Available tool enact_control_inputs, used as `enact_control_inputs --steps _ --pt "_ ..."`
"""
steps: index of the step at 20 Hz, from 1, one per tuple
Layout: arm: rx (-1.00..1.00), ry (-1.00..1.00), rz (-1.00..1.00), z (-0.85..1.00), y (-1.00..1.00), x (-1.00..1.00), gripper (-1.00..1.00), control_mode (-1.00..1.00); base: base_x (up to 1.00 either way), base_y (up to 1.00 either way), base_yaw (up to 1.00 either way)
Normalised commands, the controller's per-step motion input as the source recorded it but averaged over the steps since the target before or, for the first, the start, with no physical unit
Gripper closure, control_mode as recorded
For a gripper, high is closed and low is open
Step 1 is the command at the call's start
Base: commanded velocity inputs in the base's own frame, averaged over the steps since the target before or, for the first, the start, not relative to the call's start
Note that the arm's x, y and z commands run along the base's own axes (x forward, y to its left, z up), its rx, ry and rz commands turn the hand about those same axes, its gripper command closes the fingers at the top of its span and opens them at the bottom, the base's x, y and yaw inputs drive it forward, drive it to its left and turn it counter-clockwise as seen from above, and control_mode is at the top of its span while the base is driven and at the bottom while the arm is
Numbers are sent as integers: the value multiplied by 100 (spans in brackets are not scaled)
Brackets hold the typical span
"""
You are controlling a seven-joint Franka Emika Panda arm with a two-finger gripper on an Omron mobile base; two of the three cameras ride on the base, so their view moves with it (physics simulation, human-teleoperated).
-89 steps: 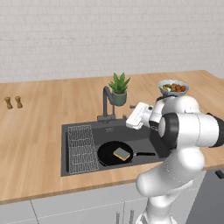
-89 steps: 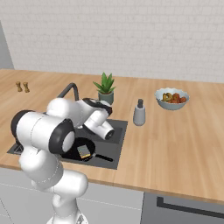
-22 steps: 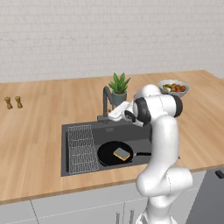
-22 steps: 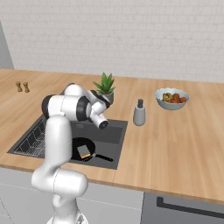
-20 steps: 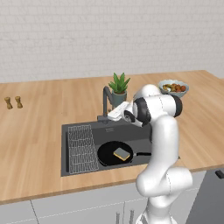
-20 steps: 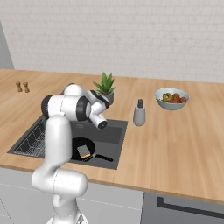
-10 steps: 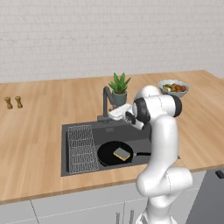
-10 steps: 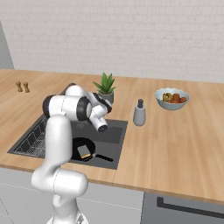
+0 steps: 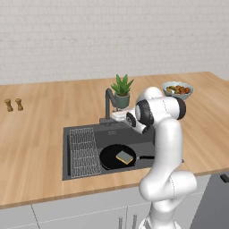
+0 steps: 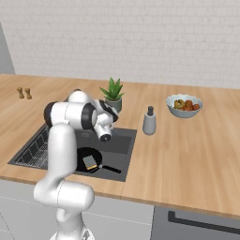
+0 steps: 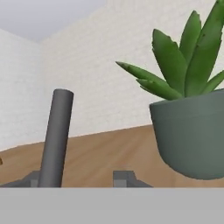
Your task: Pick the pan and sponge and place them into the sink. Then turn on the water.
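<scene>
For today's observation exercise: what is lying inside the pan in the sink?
The sponge lies in the pan, yellow side down. The pan's floor beneath it is covered.

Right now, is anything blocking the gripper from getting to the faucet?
Nothing visible does. The gripper is already right at the faucet, whose post rises just ahead in the hand view. The plant stands beside it, not between.
</scene>
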Motion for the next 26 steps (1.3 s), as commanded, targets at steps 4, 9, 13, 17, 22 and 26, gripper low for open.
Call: enact_control_inputs --steps 4,9,13,17,22,26 --pt "2 24 -16 -20 -100 28 100 -100 0 0 0" --pt "8 24 -7 -20 -100 20 100 -100 0 0 0" --pt "17 23 0 -18 -100 10 100 -100 0 0 0" --pt "23 20 0 -10 -100 4 100 -100 0 0 0" --pt "39 9 0 7 -100 15 100 -100 0 0 0" --pt "53 13 0 28 -100 20 100 -100 0 0 0"
